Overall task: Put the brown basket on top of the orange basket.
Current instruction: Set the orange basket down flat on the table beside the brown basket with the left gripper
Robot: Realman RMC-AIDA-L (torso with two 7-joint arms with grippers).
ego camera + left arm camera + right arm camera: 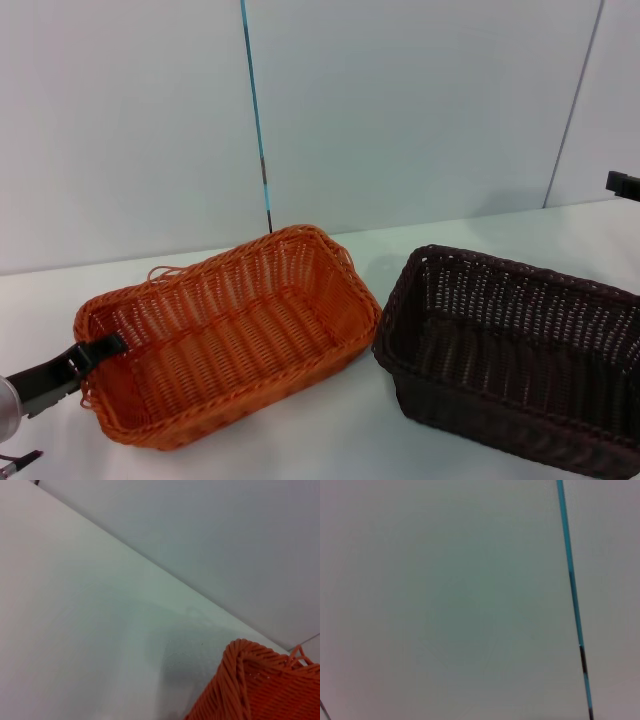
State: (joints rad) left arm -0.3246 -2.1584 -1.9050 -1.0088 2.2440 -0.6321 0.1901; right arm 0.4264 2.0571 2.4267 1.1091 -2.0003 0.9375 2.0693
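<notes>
The orange basket (240, 330) stands on the white table, left of centre in the head view, lying at an angle with a loose strand at its far left corner. The brown basket (500, 340) stands beside it on the right, almost touching its near right corner, and both hold nothing. My left gripper (97, 349) reaches in from the lower left and sits at the rim of the orange basket's left short end. One corner of the orange basket (260, 687) shows in the left wrist view. My right gripper (622, 185) is only a black tip at the right edge, high above the table.
The white table (330, 430) runs back to a pale wall. A thin blue strip (255, 120) goes down that wall behind the orange basket, and the right wrist view shows only the wall and the blue strip (570, 580).
</notes>
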